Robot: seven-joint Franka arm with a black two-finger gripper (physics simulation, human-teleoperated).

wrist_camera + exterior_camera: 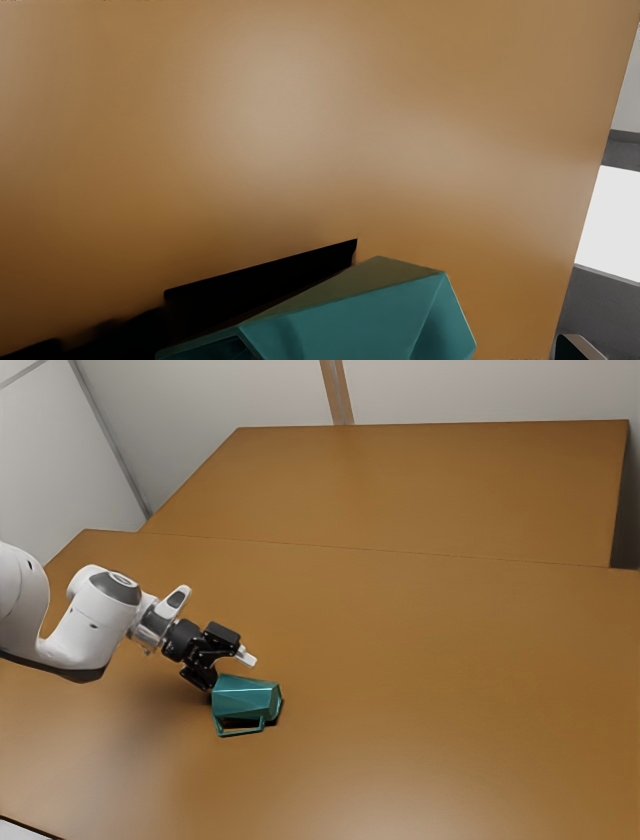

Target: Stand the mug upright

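The black gripper (230, 671) is open at the exterior view's left, right beside the teal mug (243, 697). One pale fingertip stands out above the mug's upper side, while the other finger is down by the mug's left end, its tip hidden. The faceted mug lies on its side on the table, its handle toward the exterior view's bottom. In the wrist view the mug (345, 317) shows at the bottom edge with part of a dark opening, and one fingertip (582, 348) of my gripper stands well apart from it. Contact between them cannot be made out.
The brown table (420, 690) carries the mug, and a second brown surface (420, 490) adjoins it at the back. Pale walls rise behind. In the wrist view a table edge runs down the right side, and a dark shadow lies alongside the mug.
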